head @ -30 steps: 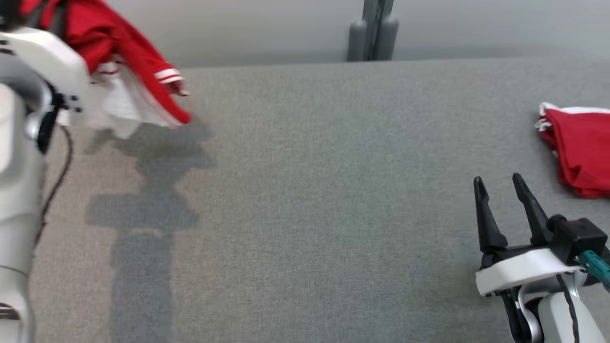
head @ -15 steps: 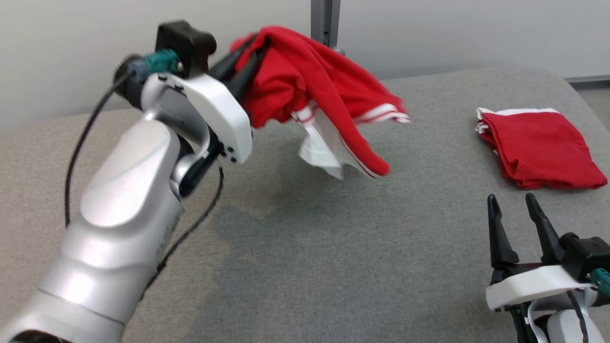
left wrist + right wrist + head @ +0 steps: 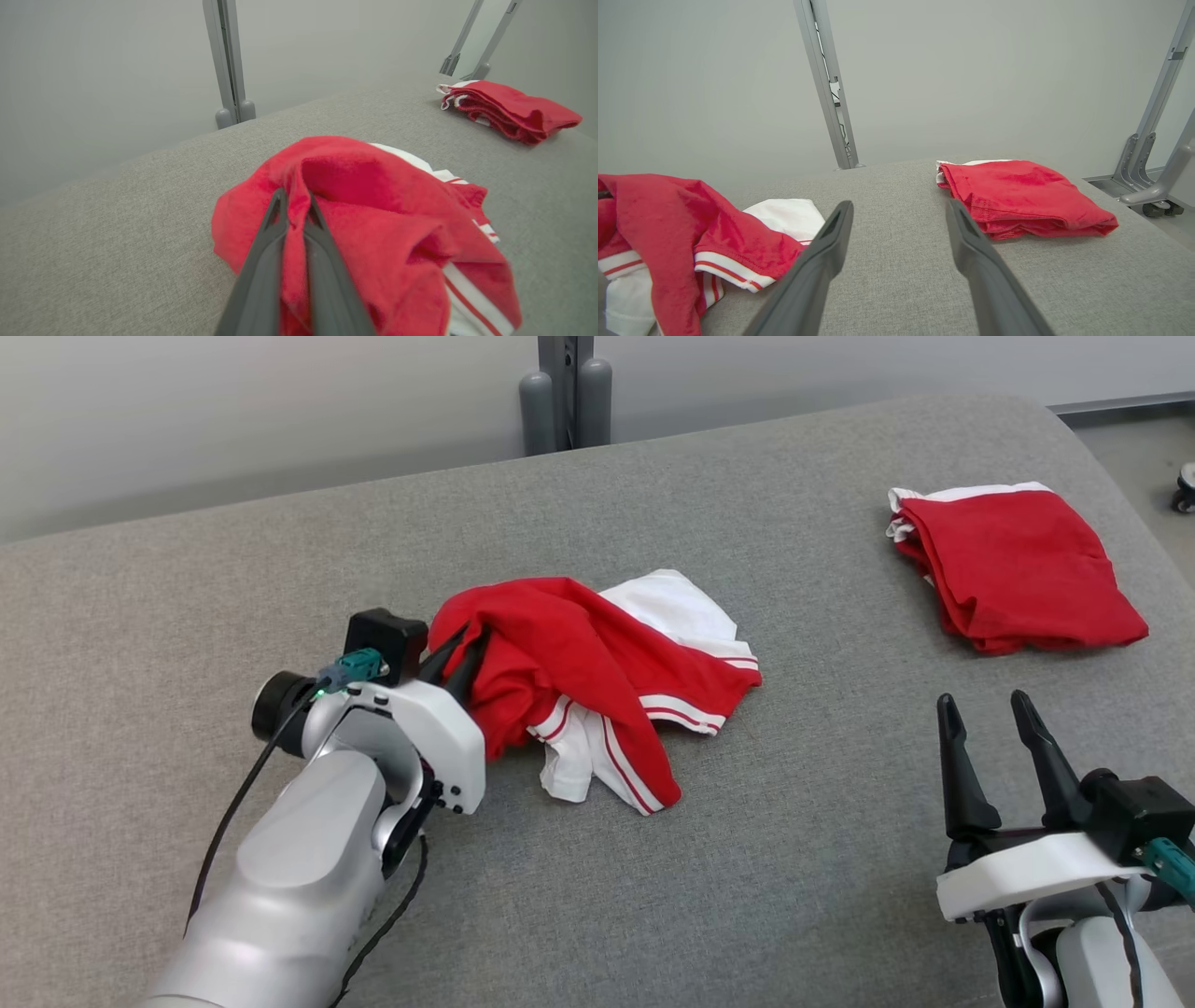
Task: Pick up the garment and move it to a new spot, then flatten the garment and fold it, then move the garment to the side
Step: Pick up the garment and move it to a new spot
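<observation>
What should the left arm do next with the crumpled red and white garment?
Probably open the left gripper and let go. It is shut on a fold of the red and white garment, which lies bunched on the grey padded table, apart from the folded red garment. Releasing frees both grippers to flatten it; the right gripper stands open and empty.

A table (image 3: 653, 915) covered in grey woven fabric spans the scene, its far right corner rounded. Behind its far edge stands a plain pale grey wall (image 3: 233, 411), softly and evenly lit. A grey metal post (image 3: 564, 364) rises against the wall, with two rounded grey sleeves at its base. At the far right, a strip of pale floor (image 3: 1134, 448) carries a dark caster wheel (image 3: 1184, 487). Slanted grey metal frame legs (image 3: 1139, 161) stand on the floor there.
</observation>
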You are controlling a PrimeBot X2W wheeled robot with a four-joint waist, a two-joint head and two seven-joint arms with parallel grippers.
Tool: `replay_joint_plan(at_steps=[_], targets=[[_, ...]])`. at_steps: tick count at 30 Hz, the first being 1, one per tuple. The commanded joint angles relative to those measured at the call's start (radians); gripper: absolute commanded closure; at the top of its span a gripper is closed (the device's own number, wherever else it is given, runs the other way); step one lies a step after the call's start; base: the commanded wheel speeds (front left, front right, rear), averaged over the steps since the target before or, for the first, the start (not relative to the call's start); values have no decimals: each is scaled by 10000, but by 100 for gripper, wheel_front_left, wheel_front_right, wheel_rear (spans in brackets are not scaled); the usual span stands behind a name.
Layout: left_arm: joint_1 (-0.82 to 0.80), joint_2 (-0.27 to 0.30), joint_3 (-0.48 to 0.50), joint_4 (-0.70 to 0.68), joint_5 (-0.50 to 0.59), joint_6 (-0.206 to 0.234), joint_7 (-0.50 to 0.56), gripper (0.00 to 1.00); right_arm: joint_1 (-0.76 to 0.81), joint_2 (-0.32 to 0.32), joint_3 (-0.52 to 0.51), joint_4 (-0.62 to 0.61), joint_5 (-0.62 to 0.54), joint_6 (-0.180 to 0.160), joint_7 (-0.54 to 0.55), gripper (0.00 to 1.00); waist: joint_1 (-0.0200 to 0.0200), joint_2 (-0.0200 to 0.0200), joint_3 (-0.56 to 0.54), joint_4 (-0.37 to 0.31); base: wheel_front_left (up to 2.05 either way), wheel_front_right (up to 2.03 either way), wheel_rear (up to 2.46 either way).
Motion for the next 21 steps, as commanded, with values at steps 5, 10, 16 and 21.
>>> replay_joint_plan(at_steps=[5,10,16,21], targets=[[-79,111,-65,921,126,-54,-613,71,36,-48,-115,186,-70,1,-150,0,0,-1,-166,139,0,0,0],[114,51,-31,1270,66,-126,-1022,0,52,-49,-164,233,-115,1,-185,0,0,-1,-362,437,0,0,0],[556,72,342,927,-103,-108,-1255,0,219,-51,-254,319,-173,1,-199,0,0,-1,-711,907,0,0,0],[1324,214,1069,-232,-137,178,-1263,0,377,-51,-336,333,-211,1,-192,0,0,-1,-984,1230,0,0,0]])
